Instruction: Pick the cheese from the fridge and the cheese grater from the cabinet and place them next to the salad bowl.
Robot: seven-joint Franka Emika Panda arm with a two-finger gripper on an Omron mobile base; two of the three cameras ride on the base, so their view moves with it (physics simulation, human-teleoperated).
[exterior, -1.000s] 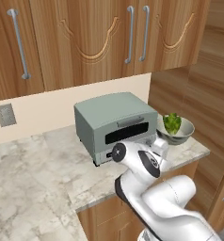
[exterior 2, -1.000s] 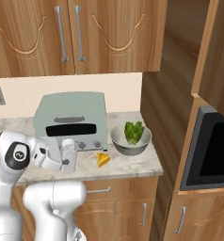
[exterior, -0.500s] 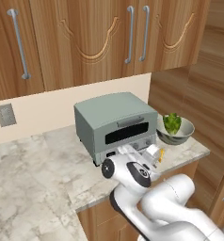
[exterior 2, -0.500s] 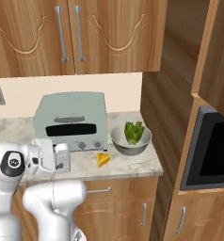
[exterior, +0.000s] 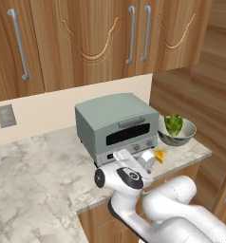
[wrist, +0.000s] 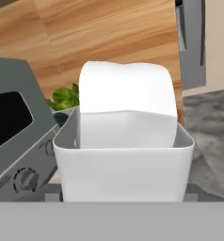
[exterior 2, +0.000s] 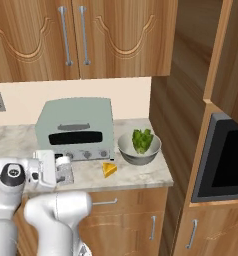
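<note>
The cheese grater [exterior 2: 65,171] is held between the wide-set jaws of the gripper [exterior 2: 61,171], above the counter's [exterior 2: 136,172] front edge. To its right, the cheese [exterior 2: 109,169] is seen on the counter, beside the salad bowl [exterior 2: 139,153].

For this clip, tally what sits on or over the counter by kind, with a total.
Toaster oven: 1
Salad bowl: 1
Cheese: 1
Cheese grater, in the gripper: 1
Total: 4
</note>
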